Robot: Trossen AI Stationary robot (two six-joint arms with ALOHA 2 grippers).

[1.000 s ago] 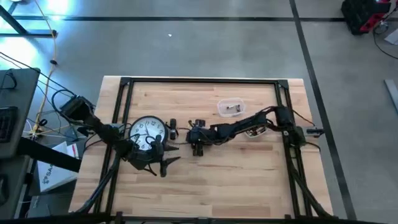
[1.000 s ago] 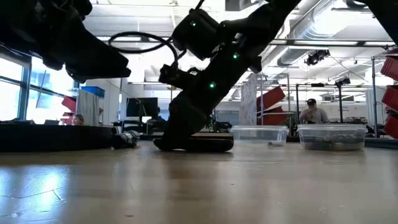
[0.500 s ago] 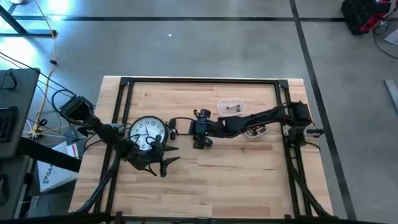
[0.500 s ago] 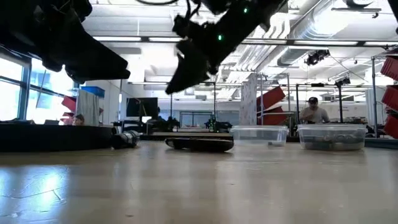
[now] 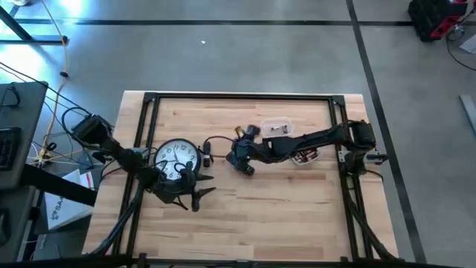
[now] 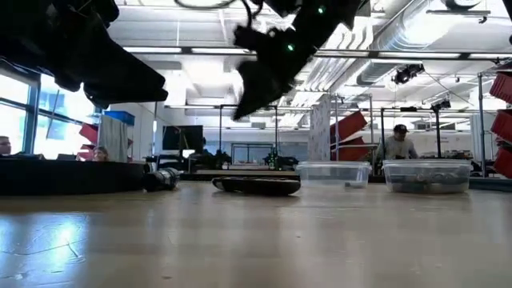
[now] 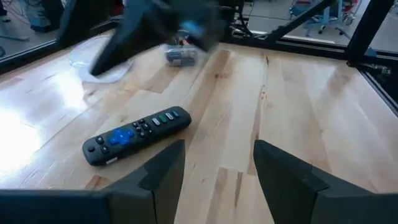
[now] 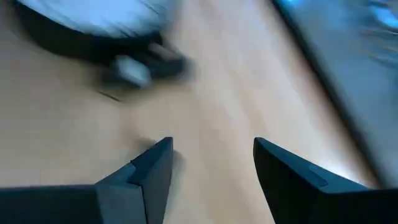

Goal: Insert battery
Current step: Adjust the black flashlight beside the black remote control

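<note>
The table [image 5: 297,216] is carrying a clock [image 5: 176,158] near its left edge. The remote [image 7: 137,133] is lying flat mid-table, clear of both grippers. The left gripper [image 7: 214,171] is hovering beside the clock, fingers apart, empty. The right gripper [image 8: 208,168] is hanging above the table centre, fingers spread, gripping nothing. No battery is discernible.

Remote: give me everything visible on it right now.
The remote is a slim black plastic bar lying flat, buttons up, on the bare wooden table. It has a blue pad near one end, then small white and coloured buttons. Nothing touches it; in the low view it lies alone, with the right gripper raised above.
</note>
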